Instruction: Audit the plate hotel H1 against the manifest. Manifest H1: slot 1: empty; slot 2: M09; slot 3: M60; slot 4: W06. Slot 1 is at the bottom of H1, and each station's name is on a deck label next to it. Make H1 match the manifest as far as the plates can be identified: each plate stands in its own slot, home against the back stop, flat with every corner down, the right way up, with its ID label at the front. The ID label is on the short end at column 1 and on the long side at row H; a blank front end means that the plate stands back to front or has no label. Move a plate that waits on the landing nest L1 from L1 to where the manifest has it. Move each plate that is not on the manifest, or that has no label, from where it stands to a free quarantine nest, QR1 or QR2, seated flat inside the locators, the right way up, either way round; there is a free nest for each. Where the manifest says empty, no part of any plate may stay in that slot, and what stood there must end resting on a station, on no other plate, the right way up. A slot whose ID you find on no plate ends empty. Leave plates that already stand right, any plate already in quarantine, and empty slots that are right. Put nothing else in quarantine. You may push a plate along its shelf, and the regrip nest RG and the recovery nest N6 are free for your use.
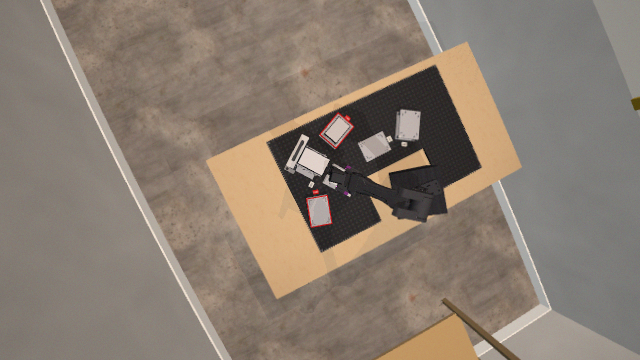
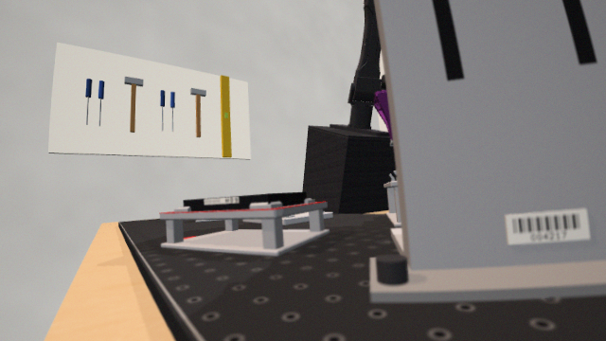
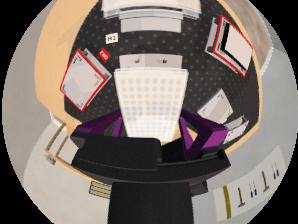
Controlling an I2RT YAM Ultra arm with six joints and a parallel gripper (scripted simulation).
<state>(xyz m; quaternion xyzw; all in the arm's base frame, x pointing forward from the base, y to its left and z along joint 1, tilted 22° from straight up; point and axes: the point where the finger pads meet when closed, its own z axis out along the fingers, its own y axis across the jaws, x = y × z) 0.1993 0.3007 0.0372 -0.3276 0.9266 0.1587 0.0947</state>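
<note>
My gripper [image 1: 341, 179] stands just in front of the plate hotel H1 [image 1: 308, 161], at its open side. In the wrist view my purple fingers stand wide on the two long sides of a white well plate [image 3: 148, 102] and grip it near its end. From above only a small pale part of the plate [image 1: 328, 181] shows beside the hotel. In the low side view the hotel's grey side wall [image 2: 497, 142] hides the plate; one purple finger [image 2: 383, 106] shows behind it.
Two red-rimmed quarantine nests stand near the hotel, one behind it [image 1: 336, 130] and one in front of it [image 1: 319, 210]; one shows in the low side view [image 2: 246, 223]. Two grey nests [image 1: 374, 146] [image 1: 407, 125] stand further right. The arm's black base [image 1: 417, 197] sits at the deck's notch.
</note>
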